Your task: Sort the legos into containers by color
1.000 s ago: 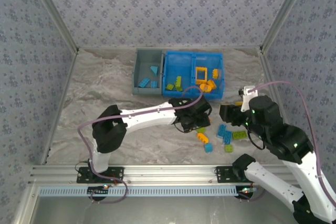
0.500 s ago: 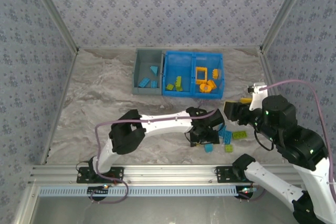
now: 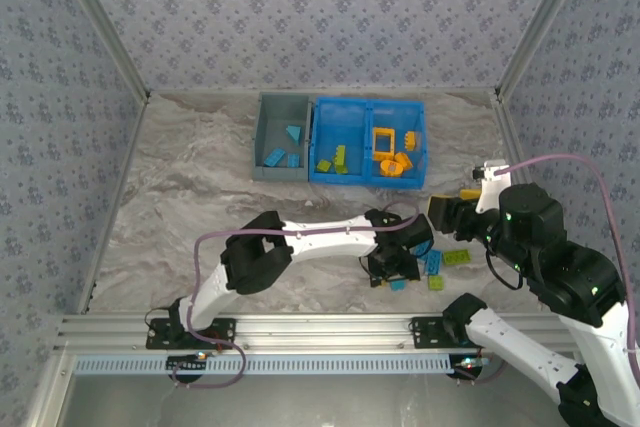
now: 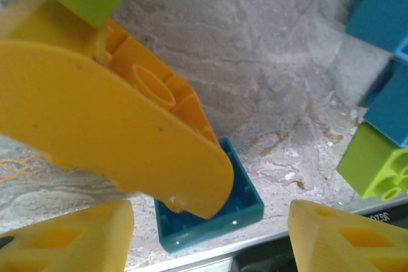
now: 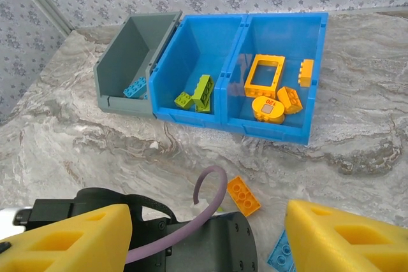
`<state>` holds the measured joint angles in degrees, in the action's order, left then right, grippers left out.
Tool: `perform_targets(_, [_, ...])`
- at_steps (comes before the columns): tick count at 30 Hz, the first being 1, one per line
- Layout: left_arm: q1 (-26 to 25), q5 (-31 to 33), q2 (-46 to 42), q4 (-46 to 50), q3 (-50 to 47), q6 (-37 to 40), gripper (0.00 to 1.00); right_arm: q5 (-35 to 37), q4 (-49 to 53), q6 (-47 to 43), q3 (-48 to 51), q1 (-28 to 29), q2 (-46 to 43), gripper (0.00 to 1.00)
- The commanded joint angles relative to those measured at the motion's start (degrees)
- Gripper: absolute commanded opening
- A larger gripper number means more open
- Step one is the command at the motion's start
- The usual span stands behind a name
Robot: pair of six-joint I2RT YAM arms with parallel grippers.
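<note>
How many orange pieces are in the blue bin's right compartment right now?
4: the open frame at the middle, a small brick by the right wall, a round piece at the front, and a brick beside it. Others may be hidden.

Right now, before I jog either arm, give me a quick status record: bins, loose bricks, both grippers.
grey bin: blue bricks
blue bin, left compartment: green bricks
blue bin, right compartment: orange frame, other orange pieces
table: loose bricks in blue, green and orange, near both grippers
left gripper: open, over orange piece and teal brick
right gripper: open, holding nothing
</note>
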<state>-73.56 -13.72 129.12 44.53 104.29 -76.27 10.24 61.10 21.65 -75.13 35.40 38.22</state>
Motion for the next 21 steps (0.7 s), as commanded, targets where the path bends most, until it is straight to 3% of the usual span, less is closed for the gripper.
perform_targets(1, [-0.37, 0.38, 2.8, 4.36, 4.34, -0.76, 0.62, 1.1, -0.51, 0.58, 0.36, 0.0, -0.43, 0.67])
perform_targets(13, [-0.43, 2.99, 1.55, 2.72, 3.24, -1.37, 0.32, 1.09, 0.81, 0.7, 0.39, -0.02, -1.21, 0.67])
perform_targets(21, [-1.11, 8.36, -4.47, 6.89, 9.16, 3.82, 0.28, -1.41, 0.18, -0.6, -2.3, 0.02, -1.35, 0.67])
